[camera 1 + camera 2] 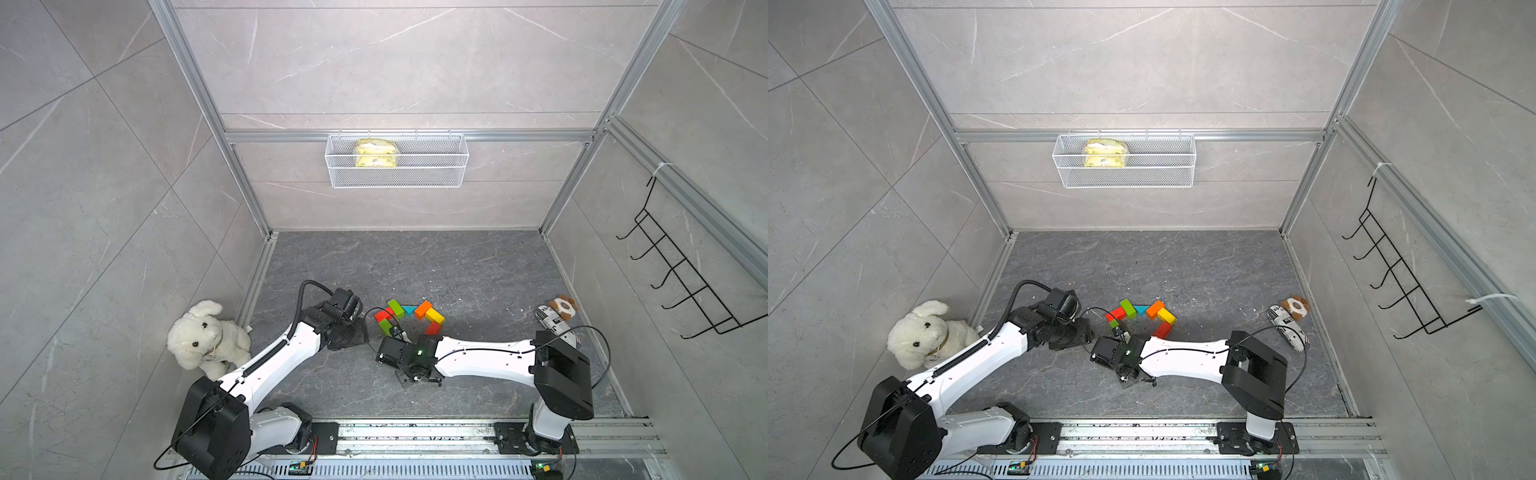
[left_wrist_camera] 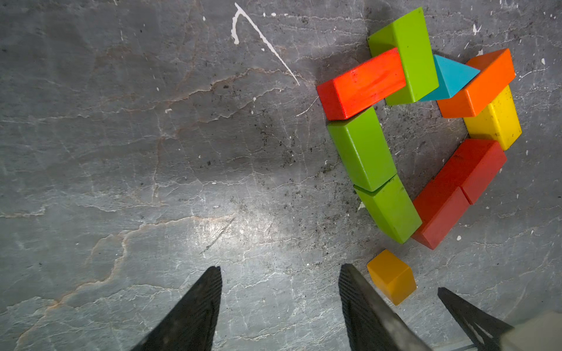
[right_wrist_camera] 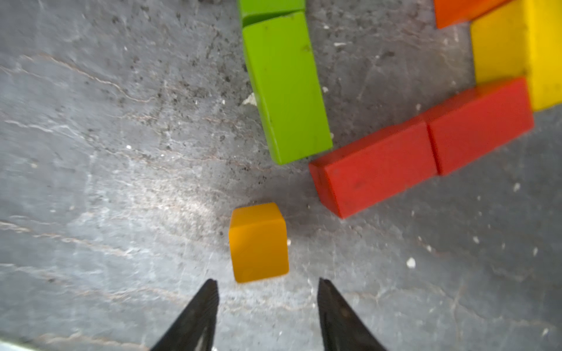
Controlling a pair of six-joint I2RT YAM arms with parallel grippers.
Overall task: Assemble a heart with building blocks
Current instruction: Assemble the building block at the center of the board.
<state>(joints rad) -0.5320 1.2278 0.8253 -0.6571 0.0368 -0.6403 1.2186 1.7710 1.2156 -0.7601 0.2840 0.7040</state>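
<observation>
The building blocks lie on the dark stone floor as a hollow heart point(image 1: 409, 318) point(image 1: 1142, 316). Green oblongs point(image 2: 362, 149) and a red one point(image 2: 365, 83) form one side. A teal triangle point(image 2: 450, 76) sits in the notch. Orange point(image 2: 483, 85), yellow point(image 2: 498, 121) and red oblongs point(image 2: 456, 188) form the other side. A yellow-orange cube point(image 3: 258, 241) point(image 2: 391, 276) rests loose just off the open tip. My right gripper point(image 3: 267, 280) is open, with its fingertips just short of the cube. My left gripper point(image 2: 281, 267) is open over bare floor beside the cube.
A white plush toy point(image 1: 208, 336) leans in the left corner. A small brown plush and a newsprint roll point(image 1: 557, 320) lie at the right wall. A wire basket point(image 1: 397, 160) hangs on the back wall and a black hook rack point(image 1: 681, 270) on the right wall.
</observation>
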